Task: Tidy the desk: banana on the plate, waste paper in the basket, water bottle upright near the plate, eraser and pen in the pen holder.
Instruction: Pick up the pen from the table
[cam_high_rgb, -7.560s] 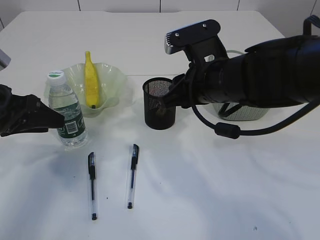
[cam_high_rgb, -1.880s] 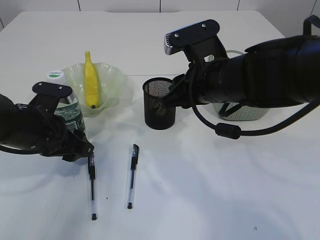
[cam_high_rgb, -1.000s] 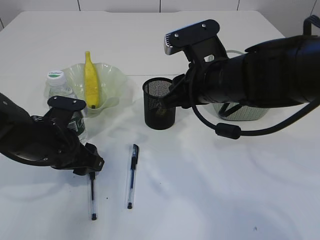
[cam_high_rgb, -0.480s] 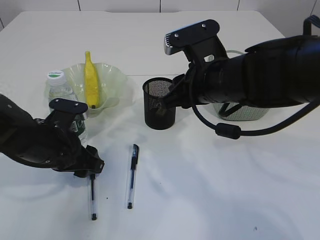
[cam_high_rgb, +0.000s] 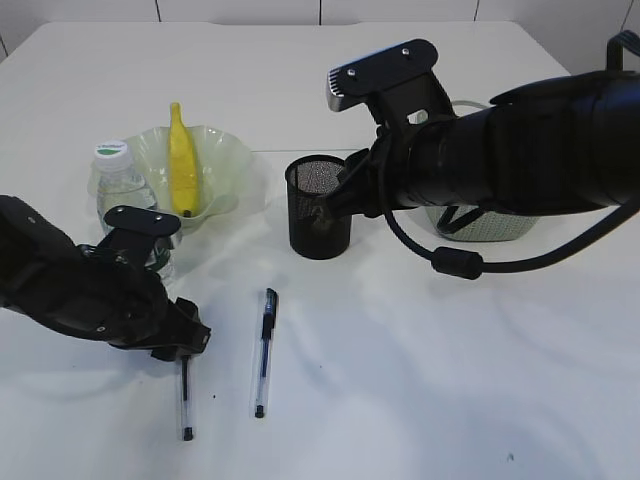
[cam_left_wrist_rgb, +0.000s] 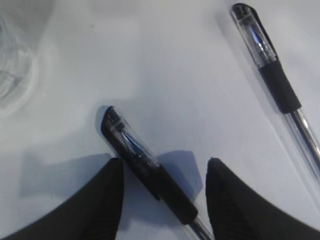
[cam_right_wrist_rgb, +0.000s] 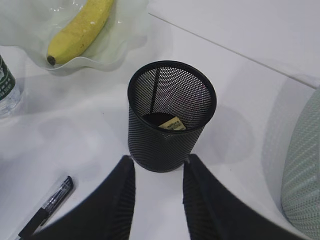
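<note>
The banana (cam_high_rgb: 180, 160) lies in the pale green plate (cam_high_rgb: 228, 158). Left of the plate, the water bottle (cam_high_rgb: 121, 183) stands upright. Two pens lie on the desk (cam_high_rgb: 400, 380). My left gripper (cam_high_rgb: 184, 348) is down over the cap end of the left pen (cam_high_rgb: 185, 400). It is open, and its fingers (cam_left_wrist_rgb: 100, 200) straddle that pen (cam_left_wrist_rgb: 150, 167) without touching it. The other pen (cam_high_rgb: 263, 350) lies to the right. My right gripper (cam_right_wrist_rgb: 160, 161) hangs open and empty by the pen holder (cam_right_wrist_rgb: 170, 115), and the eraser (cam_right_wrist_rgb: 173, 125) lies inside the holder. The waste paper is out of view.
The sage green basket (cam_high_rgb: 490, 226) stands behind my right arm, mostly hidden, and its side (cam_right_wrist_rgb: 305, 170) also shows in the right wrist view. The bottle's base (cam_left_wrist_rgb: 12, 65) is close to the left gripper. The right arm stretches over the desk's right half.
My left gripper has left the water bottle and come down over the left pen, sinking a little more in the last second. The right arm has not moved.
</note>
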